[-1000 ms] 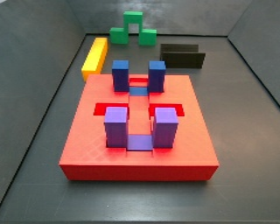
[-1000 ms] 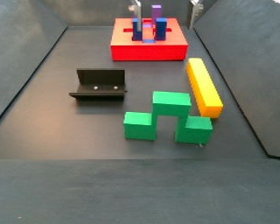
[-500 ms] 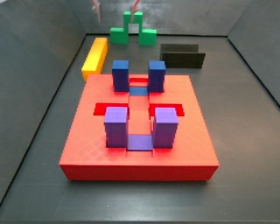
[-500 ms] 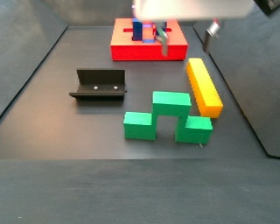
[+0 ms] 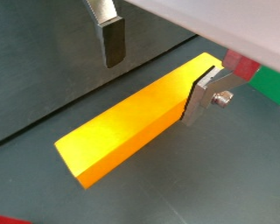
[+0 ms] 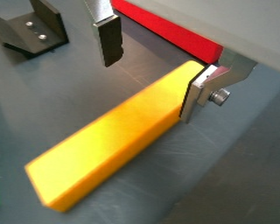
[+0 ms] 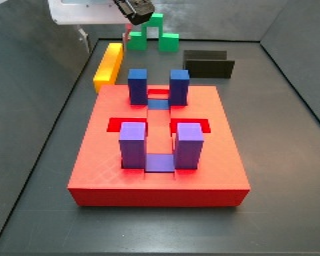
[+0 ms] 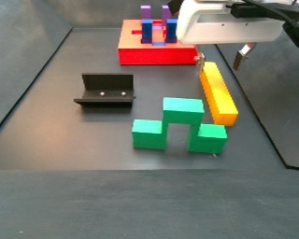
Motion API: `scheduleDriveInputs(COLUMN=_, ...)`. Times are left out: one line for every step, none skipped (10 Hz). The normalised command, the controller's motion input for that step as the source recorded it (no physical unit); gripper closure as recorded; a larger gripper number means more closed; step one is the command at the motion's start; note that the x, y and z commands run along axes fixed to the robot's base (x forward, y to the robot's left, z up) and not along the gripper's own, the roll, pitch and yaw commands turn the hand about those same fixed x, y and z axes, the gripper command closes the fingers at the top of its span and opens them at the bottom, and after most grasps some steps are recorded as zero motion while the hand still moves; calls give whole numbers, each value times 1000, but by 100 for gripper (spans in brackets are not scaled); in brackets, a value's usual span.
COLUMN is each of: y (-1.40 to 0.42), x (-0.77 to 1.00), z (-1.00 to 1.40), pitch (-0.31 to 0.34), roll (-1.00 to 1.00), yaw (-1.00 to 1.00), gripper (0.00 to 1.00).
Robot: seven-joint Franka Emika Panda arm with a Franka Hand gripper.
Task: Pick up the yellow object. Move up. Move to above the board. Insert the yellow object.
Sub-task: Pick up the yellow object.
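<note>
Down from above the board [image 8: 157, 53], the gripper [image 5: 160, 66] has swung over to the bar's [image 5: 140, 121] middle since a second ago. Its jaws stand open and empty, one finger [image 6: 105, 39] clear on one flank, the mate [image 6: 199, 92] close against the opposite edge. Directly beneath, the bar lies flat on the floor, long axis running crosswise to the jaw gap, so closing would likely pinch its narrow width. Green block [image 8: 177, 124] sits near one end of the bar.
</note>
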Motion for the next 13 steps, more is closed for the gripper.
scheduleDriveInputs(y=23, x=0, z=-143, pitch=-47, roll=197, yaw=20, gripper=0)
scheduleDriveInputs(y=106, x=14, z=-140, pitch=-6, roll=224, yaw=0, gripper=0)
scheduleDriveInputs(y=74, x=91, z=-143, pitch=0, roll=239, yaw=-123, gripper=0)
scheduleDriveInputs(y=46, x=234, z=-171, pitch=0, roll=273, yaw=-311, gripper=0)
scheduleDriveInputs(y=49, x=311, z=-180, pitch=0, roll=267, yaw=-454, gripper=0)
scheduleDriveInputs(y=34, x=246, z=-231, pitch=0, roll=217, yaw=-494, gripper=0)
scheduleDriveInputs(y=31, x=0, z=-303, pitch=0, roll=201, yaw=-320, gripper=0)
scheduleDriveInputs(y=189, x=-154, z=-374, pitch=0, roll=154, yaw=-169, gripper=0)
scheduleDriveInputs(y=386, x=-351, z=0, pitch=10, roll=26, yaw=-206, gripper=0)
scheduleDriveInputs(y=234, x=-203, z=0, pitch=11, roll=0, yaw=-160, gripper=0)
scheduleDriveInputs(y=74, x=57, z=-123, pitch=0, roll=41, yaw=0, gripper=0)
scheduleDriveInputs(y=0, x=220, z=-151, pitch=-11, roll=50, yaw=0, gripper=0)
scheduleDriveInputs(y=0, x=280, z=-157, pitch=-13, roll=24, yaw=0, gripper=0)
